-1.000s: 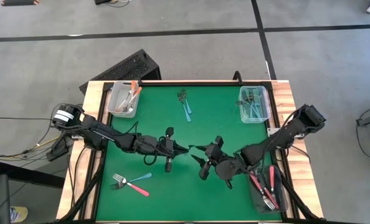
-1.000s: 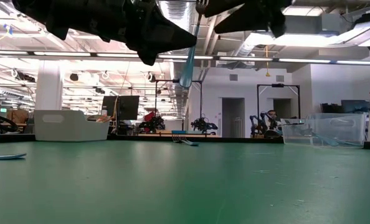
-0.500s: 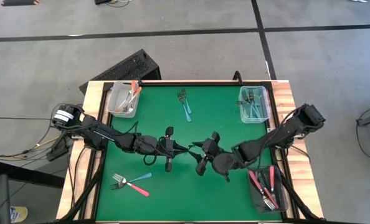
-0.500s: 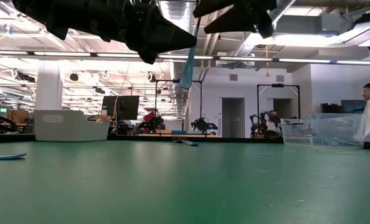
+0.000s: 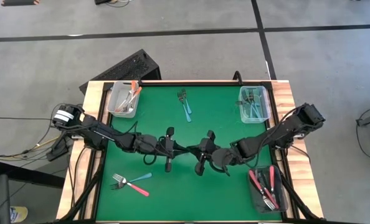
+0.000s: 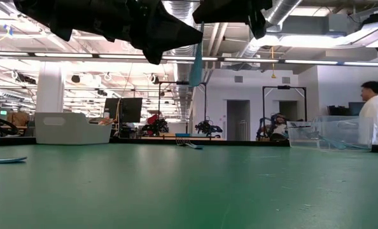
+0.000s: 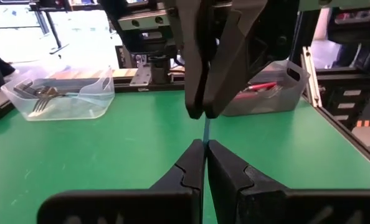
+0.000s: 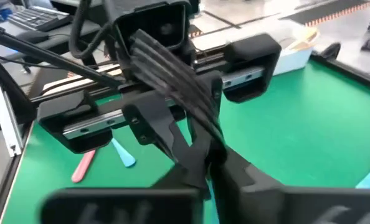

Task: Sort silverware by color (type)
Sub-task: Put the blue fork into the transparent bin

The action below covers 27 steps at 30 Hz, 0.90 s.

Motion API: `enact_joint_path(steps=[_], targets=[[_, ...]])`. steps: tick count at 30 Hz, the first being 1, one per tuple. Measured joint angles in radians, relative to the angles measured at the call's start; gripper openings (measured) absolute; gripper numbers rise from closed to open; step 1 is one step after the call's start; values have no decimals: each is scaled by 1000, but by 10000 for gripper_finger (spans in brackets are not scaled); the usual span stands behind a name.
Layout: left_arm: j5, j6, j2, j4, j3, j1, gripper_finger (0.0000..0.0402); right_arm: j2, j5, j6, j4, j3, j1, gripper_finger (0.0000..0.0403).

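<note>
A fork with a light-blue handle [image 6: 196, 70] hangs high over the middle of the green table [image 5: 228, 124], between my two grippers. My left gripper [image 5: 185, 150] comes from the table's left and is shut on it. My right gripper [image 5: 196, 152] comes from the right, meets it tip to tip, and is shut on the same fork. Two blue-handled forks [image 5: 184, 104] lie at the far middle. A pink-handled and a blue-handled fork [image 5: 132, 182] lie near left. My left gripper pinches the fork's thin blue handle [image 7: 205, 132] between its two fingertips, coming level from the table's left. The handle's free end hangs down, clear of the table. My right gripper pinches the fork's grey metal part [image 8: 211, 138] just behind the tines between its two fingers, coming about level from the table's right. The tines [image 8: 166, 62] stand out past its fingers.
A clear bin [image 5: 124, 99] with orange-handled forks stands at the far left corner. A clear bin [image 5: 255, 103] with blue-handled forks stands far right. A dark bin [image 5: 268, 186] with pink-red forks sits near right. A person stands beyond the table on the right in the low view.
My right gripper has moved toward the table's left, up to my left gripper, and has shut on the fork that the left one holds. The fork stays hanging above the table.
</note>
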Motion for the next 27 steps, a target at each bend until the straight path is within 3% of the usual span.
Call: enact_joint_path(steps=[2,18,27], targets=[[-1,-9,0,5,0,0,0,-2,-8,-3,0,0,0,17],[-8,-27,1,7,0,0,0,-2,-8,-17,-38,0,0,16],[-42,-70,-1,-52,1,-1,24,-2,5,236,-371,-2,-18,16]])
